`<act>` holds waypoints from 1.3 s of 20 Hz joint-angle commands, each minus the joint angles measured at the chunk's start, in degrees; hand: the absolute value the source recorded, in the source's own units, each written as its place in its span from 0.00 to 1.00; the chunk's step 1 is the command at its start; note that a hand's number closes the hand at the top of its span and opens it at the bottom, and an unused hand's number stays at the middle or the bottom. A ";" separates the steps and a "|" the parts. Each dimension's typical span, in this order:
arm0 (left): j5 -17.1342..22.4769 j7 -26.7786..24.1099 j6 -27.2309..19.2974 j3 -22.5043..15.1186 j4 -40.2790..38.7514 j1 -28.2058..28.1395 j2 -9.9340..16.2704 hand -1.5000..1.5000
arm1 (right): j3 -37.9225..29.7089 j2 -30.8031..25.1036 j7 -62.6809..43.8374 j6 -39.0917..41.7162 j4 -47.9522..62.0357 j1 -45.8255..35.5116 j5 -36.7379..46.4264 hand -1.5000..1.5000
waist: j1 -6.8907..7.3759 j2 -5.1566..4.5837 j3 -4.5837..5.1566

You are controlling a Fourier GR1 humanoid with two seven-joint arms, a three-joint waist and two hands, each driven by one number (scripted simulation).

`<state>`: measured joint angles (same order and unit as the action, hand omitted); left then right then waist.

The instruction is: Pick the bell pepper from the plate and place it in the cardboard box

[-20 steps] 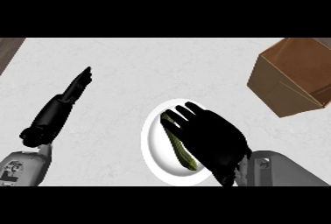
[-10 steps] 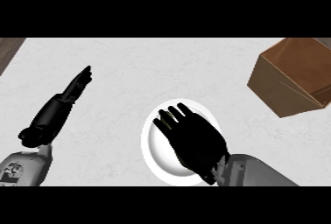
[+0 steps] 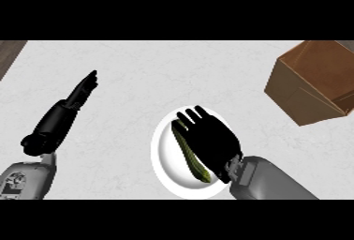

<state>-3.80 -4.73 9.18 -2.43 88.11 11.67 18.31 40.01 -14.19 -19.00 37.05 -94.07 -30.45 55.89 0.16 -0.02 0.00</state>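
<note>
A green bell pepper [image 3: 191,152] lies on the white plate [image 3: 168,171] at the counter's lower middle; only its long left side shows. My right hand [image 3: 213,139] lies over the pepper and the plate, fingers pointing up-left and bent down onto the pepper's right side. Whether they close round it I cannot see. The brown cardboard box [image 3: 314,82] stands open at the upper right, well apart from the plate. My left hand [image 3: 70,102] rests open at the left, fingers straight and pointing up, holding nothing.
The counter [image 3: 145,70] is pale marble. A dark strip of its edge [image 3: 8,54] shows at the upper left corner.
My right hand has shifted a little to the right over the plate, so the pepper's left side shows again. The left hand has stayed still.
</note>
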 commanded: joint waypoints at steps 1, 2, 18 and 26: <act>-1.36 -2.09 0.07 -0.39 0.23 -1.99 -1.79 0.50 | -3.62 3.15 5.07 0.44 7.18 -4.13 0.98 0.00 | 0.26 -0.03 0.01; -0.35 1.60 0.77 1.16 -0.71 3.84 -1.27 0.50 | -0.97 1.08 5.56 -1.89 4.62 1.47 2.54 0.00 | -0.13 -0.01 0.00; -1.24 0.98 5.44 4.83 1.76 -0.63 -2.00 0.50 | -7.95 5.81 12.04 -3.96 13.93 2.16 13.79 0.00 | 0.02 0.02 0.01; -5.29 4.33 2.58 1.84 2.04 2.38 -5.64 0.50 | -6.71 4.13 23.91 -10.44 18.27 0.59 15.66 1.00 | 0.14 0.00 -0.01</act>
<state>-8.31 -3.31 12.14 0.26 88.21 13.39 13.68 33.33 -8.65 -1.28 29.01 -77.62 -28.49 71.19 0.22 0.04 0.01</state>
